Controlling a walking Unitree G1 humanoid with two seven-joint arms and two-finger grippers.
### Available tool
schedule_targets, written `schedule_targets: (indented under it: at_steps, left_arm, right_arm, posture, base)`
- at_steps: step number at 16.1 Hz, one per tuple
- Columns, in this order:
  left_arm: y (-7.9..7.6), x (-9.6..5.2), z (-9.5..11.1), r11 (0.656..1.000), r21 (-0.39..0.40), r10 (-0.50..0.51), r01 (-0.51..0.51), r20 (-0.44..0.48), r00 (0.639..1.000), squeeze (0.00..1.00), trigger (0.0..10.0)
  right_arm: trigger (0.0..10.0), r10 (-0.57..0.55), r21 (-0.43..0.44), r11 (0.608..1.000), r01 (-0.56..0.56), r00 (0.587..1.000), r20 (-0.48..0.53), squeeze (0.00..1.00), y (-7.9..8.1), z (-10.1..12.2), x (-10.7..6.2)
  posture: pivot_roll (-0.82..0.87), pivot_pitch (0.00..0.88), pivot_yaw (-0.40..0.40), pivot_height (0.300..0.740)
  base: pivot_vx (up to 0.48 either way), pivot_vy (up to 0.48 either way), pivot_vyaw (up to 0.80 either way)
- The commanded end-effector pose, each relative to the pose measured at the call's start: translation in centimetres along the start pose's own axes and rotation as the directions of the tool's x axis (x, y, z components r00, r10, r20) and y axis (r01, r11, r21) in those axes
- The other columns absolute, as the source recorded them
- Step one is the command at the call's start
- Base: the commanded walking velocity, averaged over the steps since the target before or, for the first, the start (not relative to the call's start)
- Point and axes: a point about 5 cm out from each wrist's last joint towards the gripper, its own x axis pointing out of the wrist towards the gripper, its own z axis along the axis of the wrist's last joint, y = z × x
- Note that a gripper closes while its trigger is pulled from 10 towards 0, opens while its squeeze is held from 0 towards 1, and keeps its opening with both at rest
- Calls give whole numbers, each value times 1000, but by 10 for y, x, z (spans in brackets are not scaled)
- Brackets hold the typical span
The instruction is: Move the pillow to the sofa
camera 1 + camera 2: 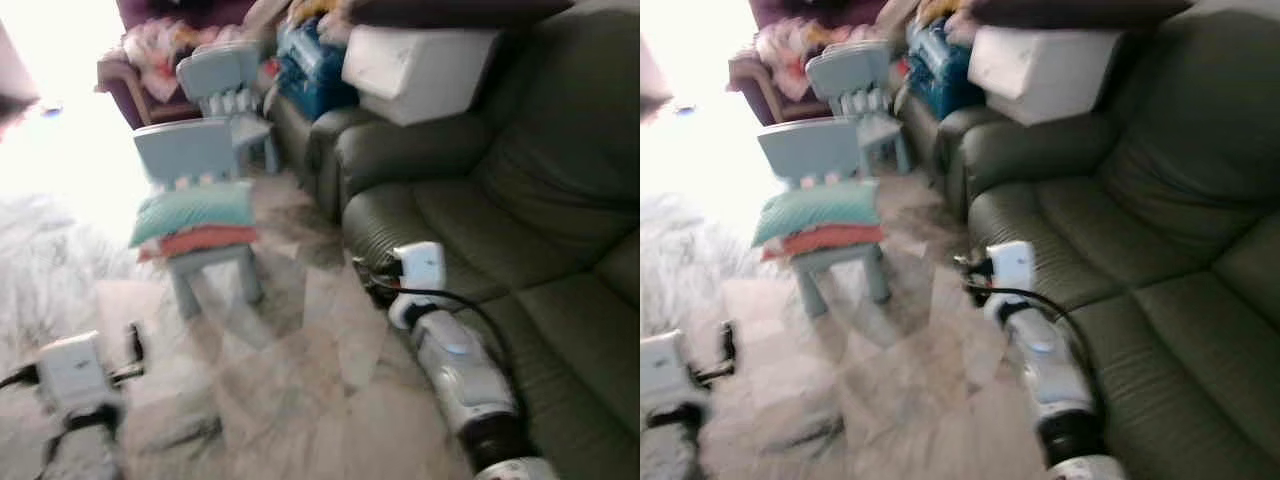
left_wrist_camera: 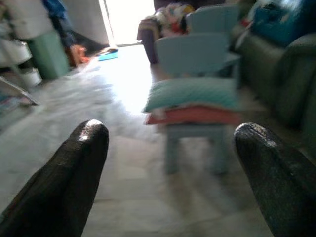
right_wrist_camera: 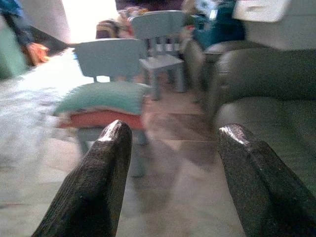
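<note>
The head views were blurred, so fine detail was hard to make out. A teal pillow (image 1: pixel 195 208) lay on the seat of a small pale-blue chair (image 1: pixel 190 150), stacked directly on an orange pillow (image 1: pixel 205 240); both overhung the seat edge toward the robot's left, and the seat itself was mostly hidden beneath them. The chair stood on the marble floor (image 1: pixel 300 390), well apart from the dark green sofa (image 1: pixel 540 230) on the robot's right. A second blue chair (image 1: pixel 225 80) stood behind the first, near the sofa's far arm. A white bin (image 1: pixel 420 65) rested on that arm, with blue bags (image 1: pixel 310 65) beside it — their contents could not be told. Beyond, a purple armchair (image 1: pixel 135 85) held a heap of cloth, washed out by glare from the doorway. The left gripper (image 2: pixel 168 173) was held well above the floor, its two fingers (image 2: pixel 74 173) spread wide with nothing between them; the chair and pillows showed through the gap, some way ahead. The right gripper (image 3: pixel 173 173) was likewise spread and empty, pointing at the chair with the sofa seat alongside. In the head views the right arm (image 1: pixel 455 370) reached forward along the sofa front, its fingers hidden behind the wrist housing; the left arm (image 1: pixel 75 385) was cut off at the lower frame edge.
</note>
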Motion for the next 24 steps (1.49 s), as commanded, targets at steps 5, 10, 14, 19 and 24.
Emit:
schedule_targets:
  at_steps: [5, 10, 14, 19, 24]
  left_arm:
    - [9, -1, 0, 999, 25, 21, -21, 0, 1000, 0, 10000]
    - [7, 0, -3, 1000, 18, 23, -23, -17, 1000, 0, 10000]
    - [6, 4, -4, 1000, 22, 7, -6, -21, 1000, 0, 10000]
    - [6, 9, -3, 999, 29, -12, 13, -19, 1000, 0, 10000]
    - [2, 18, -1, 998, 38, -46, 46, -15, 999, 0, 10000]
  right_arm:
    - [10000, 22, 2, 1000, -22, 999, 36, 0, 8, 9, 4]
    - [10000, -16, -11, 1000, 16, 1000, 13, 0, -6, 3, -6]
    - [10000, -49, -26, 998, 49, 999, -19, 0, -22, -5, -23]
    - [10000, -70, -28, 997, 68, 995, -76, 0, -31, -19, -49]
    - [10000, -107, -44, 994, 101, 984, -143, 0, -38, -36, -79]
  posture:
    - [-47, 23, 30, 740]
    - [-60, 27, 38, 740]
    - [-76, 27, 50, 740]
    - [-96, 19, 68, 740]
    - [-131, 12, 94, 740]
  base:
    - [421, 0, 0]
    - [84, 0, 0]
    - [0, 0, 0]
    - [0, 0, 0]
    - [0, 0, 0]
